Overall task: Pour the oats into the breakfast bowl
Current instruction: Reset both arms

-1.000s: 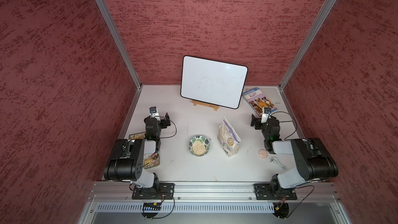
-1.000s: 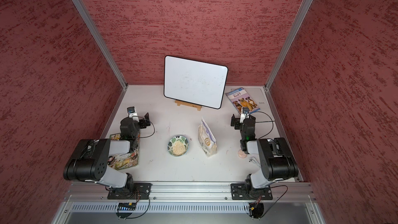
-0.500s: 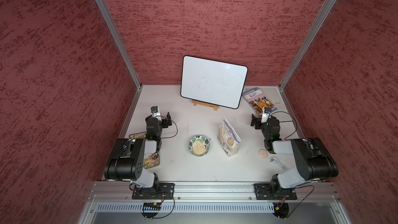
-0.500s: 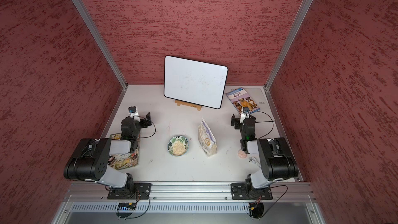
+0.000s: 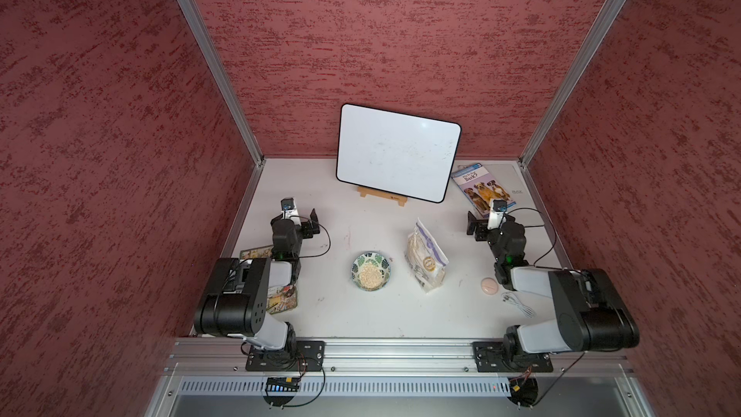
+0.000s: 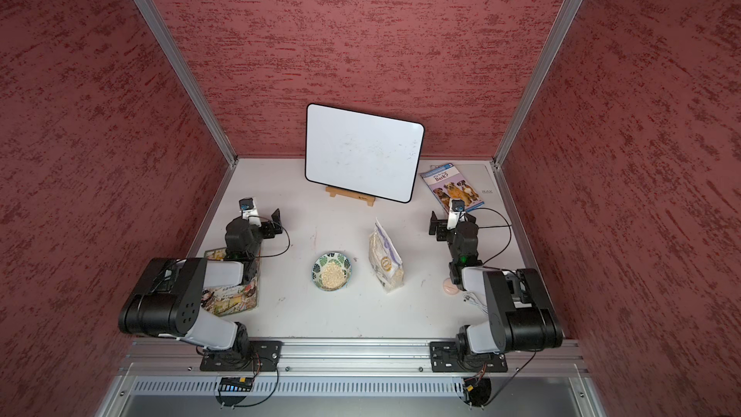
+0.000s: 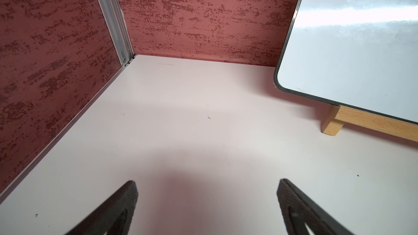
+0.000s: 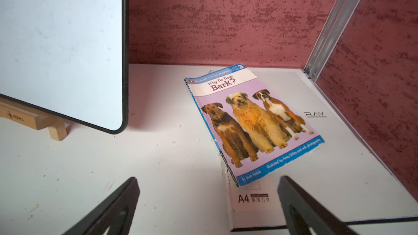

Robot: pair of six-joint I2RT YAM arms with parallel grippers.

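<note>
The breakfast bowl (image 5: pixel 371 271) (image 6: pixel 331 270), white with green leaves, sits mid-table with a heap of pale oats (image 5: pixel 369 277) inside it. Just to its right the oats pouch (image 5: pixel 426 258) (image 6: pixel 385 256) stands upright, touched by nothing. My left gripper (image 5: pixel 295 219) (image 7: pixel 207 200) is open at the far left, low over bare table and facing the back wall. Well right of the pouch, my right gripper (image 5: pixel 490 221) (image 8: pixel 208 200) is also open, with nothing between its fingers. Neither wrist view shows the bowl or the pouch.
A whiteboard (image 5: pixel 397 152) leans on a wooden easel at the back. A dog book (image 5: pixel 481 190) (image 8: pixel 253 123) lies on a white A4 pad (image 8: pixel 253 200) at the back right. A pink disc (image 5: pixel 489 286) and a white cable (image 5: pixel 517 302) lie by the right arm. A picture book (image 5: pixel 280 299) lies under the left arm.
</note>
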